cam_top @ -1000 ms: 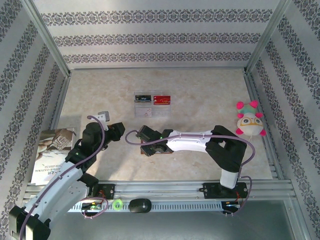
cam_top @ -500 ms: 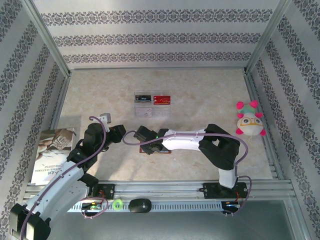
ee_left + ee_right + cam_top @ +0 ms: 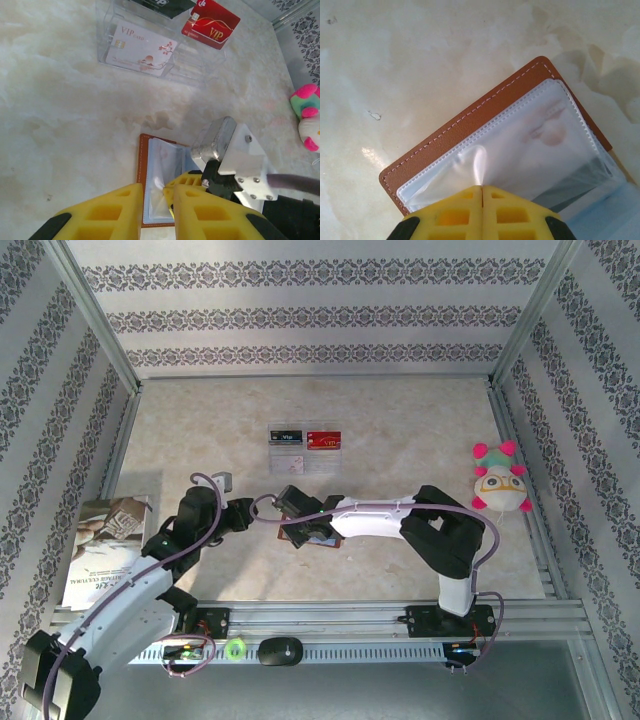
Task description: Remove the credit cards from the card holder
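The brown card holder lies open on the table, its clear inner sleeve lifted in a peak. My right gripper is shut on that sleeve's edge. Seen from above, the right gripper sits over the card holder. My left gripper is open just short of the holder, with the sleeve visible in the gap between its fingers. The red card and the black card lie in a clear tray. Whether any card sits inside the sleeves cannot be seen.
A white VIP card also lies in the clear tray. A plush toy sits at the right edge. A printed booklet lies at the left, beside the left arm. Patterned walls enclose the table.
My left gripper has moved right, closer to the card holder. The right gripper has stayed over the holder, shifting only slightly.
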{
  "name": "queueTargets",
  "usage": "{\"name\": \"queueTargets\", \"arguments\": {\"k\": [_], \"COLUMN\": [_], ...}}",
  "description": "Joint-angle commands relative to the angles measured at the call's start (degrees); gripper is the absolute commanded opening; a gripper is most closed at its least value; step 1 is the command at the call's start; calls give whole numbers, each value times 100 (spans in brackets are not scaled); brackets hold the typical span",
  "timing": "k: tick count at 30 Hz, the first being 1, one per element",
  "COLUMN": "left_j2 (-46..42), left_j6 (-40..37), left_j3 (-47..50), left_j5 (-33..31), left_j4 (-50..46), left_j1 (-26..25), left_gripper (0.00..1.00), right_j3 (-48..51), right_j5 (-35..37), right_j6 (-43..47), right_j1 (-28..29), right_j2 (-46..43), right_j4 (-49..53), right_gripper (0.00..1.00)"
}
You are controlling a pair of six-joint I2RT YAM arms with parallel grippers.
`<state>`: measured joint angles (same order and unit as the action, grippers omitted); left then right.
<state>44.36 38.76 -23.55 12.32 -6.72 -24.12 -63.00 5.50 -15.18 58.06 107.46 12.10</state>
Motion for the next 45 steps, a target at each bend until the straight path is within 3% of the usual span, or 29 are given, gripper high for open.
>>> {"name": "queueTargets", "arguments": {"k": [1,8,15,39,42,45], "left_j2": [43,382,604,2147,2313,2449], "left_j6": [177,436,717,942,990,1050], "left_j3": [144,517,816,959,966,959], "left_j5": [105,485,789,596,610,668], "left_j4": [307,1083,2061,3278,3412,3562], "left_j1": [-125,-262,-357,-765,-832,-883], "left_gripper": [23,22,28,31,28,19], "right_j3": [282,773,1146,1299,1291,1273], "right_j5": [-477,-1750,-2590,-2888,-2882,-2881], "right_j6": [-85,-419,-876,-1059,-1067,-1071], "right_j1": [-155,-513,-800,-762,-750,-744], "right_j2": [-60,-543,-784,-895,-885,-858], "right_j4": [-70,-1077,-1859,-2240,-2239,-2243], "right_gripper": [0,0,0,0,0,0]}}
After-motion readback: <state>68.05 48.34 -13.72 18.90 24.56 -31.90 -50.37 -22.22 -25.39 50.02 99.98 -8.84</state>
